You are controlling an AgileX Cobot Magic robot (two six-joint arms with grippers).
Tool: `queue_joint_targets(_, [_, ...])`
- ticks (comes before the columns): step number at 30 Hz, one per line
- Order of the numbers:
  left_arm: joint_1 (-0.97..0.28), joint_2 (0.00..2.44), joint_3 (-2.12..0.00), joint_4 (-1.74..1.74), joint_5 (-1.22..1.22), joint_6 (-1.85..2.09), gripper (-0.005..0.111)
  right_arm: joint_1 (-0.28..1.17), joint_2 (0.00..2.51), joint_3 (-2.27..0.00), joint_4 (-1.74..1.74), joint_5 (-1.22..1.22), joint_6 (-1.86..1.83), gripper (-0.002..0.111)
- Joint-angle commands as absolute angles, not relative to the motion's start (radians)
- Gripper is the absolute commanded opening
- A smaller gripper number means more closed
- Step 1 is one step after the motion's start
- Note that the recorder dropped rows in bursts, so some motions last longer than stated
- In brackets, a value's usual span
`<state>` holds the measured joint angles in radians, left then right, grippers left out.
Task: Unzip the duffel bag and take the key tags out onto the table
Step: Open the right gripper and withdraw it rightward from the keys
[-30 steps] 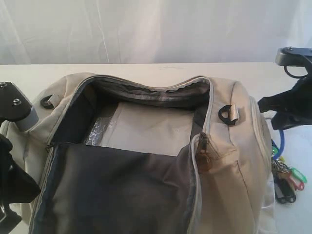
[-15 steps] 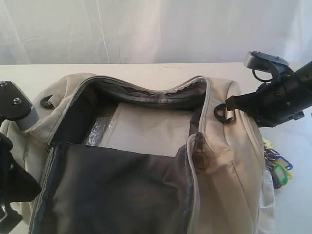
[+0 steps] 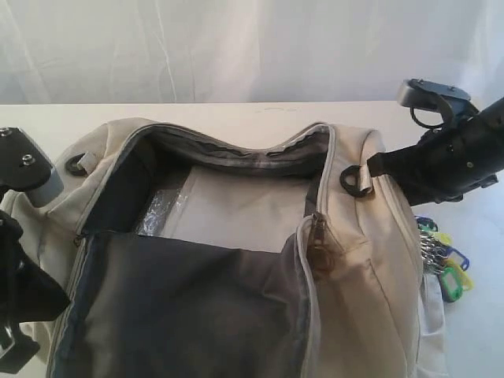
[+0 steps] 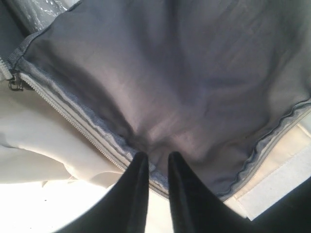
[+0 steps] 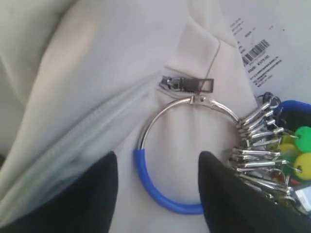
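Observation:
The cream duffel bag [image 3: 370,268] lies unzipped on the white table [image 3: 47,114], its top flap folded toward the front with the dark grey lining [image 3: 197,307] showing. My left gripper [image 4: 156,162] is shut on the flap's zipper edge. The key tags [image 3: 442,264] lie on the table against the bag's right side, green, yellow and blue on silver rings. My right gripper [image 3: 376,167] hovers over the bag's right end. In the right wrist view it [image 5: 159,160] stands open above the big blue-sleeved ring [image 5: 165,194], with the tags [image 5: 291,145] beside one finger.
A white barcode label [image 5: 255,53] lies by the tags, and a metal zipper pull [image 5: 187,85] sits near the ring. Black D-rings [image 3: 354,179] [image 3: 76,164] mark both bag ends. Clear plastic [image 3: 161,209] lies inside. The left arm [image 3: 24,295] stands at the front left.
My right arm has swung left, from above the key tags to over the bag's right end. The tags now lie higher, closer against the bag. The left arm has hardly moved.

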<state>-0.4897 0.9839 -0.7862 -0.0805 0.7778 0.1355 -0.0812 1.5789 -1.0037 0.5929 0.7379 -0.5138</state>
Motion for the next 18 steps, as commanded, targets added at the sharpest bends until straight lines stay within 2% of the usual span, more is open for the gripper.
queue_joint_targets(1, [-0.488,0.977,-0.779,-0.090,0.784,0.138,0.021,-0.081,1.475,-1.000,0.469,0.811,-0.432,0.050])
queue_joint_targets(11, [-0.488,0.977,-0.779,-0.090,0.784,0.155,0.021,-0.081,1.222,-1.000,0.264,0.975,-0.268,0.047])
queue_joint_targets(15, [-0.488,0.977,-0.779,-0.099,0.786,0.154,0.021,-0.081,1.114,-0.999,0.256,1.029,-0.264,0.041])
queue_joint_targets(18, [-0.488,0.977,-0.779,-0.099,0.796,0.154,0.021,-0.081,1.036,-0.999,0.256,1.066,-0.259,0.029])
